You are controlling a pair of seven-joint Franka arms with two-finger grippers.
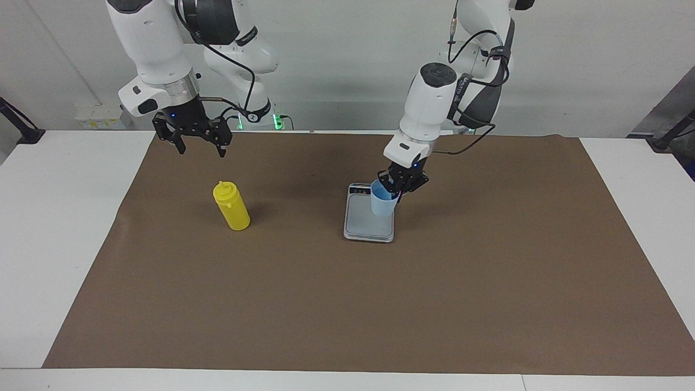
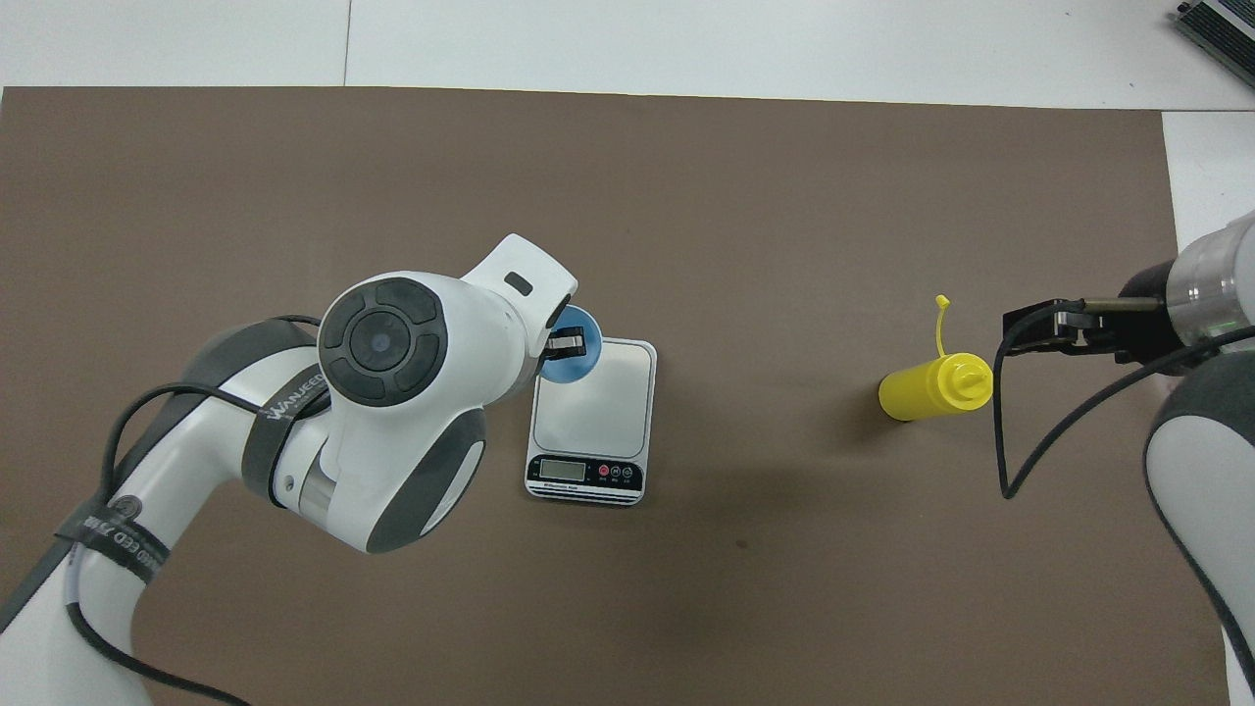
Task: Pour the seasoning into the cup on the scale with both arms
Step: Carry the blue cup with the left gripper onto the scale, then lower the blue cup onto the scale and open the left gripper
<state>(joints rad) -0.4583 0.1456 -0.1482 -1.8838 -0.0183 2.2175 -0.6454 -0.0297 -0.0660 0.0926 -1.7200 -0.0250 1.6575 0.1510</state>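
Left claw [image 1: 398,187] grips the cup [image 1: 383,202] by its rim, one finger inside and one outside; in the overhead view the claw [image 2: 569,342] sits at the cup [image 2: 572,355] just left of frame centre. In the facing view the cup hangs upright over the scale [image 1: 369,224] at the middle of the frame, above the corner of the plate near the display strip. Whether its base touches the plate cannot be told. In the overhead view the scale [image 2: 591,422] lies square at frame centre, its display toward the bottom edge.

Right claw [image 1: 198,142] hangs in the air at the upper left of the facing view, fingers spread wide, holding nothing. It stands above and apart from the bottle [image 1: 231,206], which stands upright on the brown mat [image 1: 347,304] at left of centre. In the overhead view the bottle [image 2: 931,387] shows at right of centre, with its small tethered lid sticking up toward the top of the frame, and the right claw [image 2: 1054,327] just to its right.

The mat covers most of the white tabletop [image 1: 59,217].
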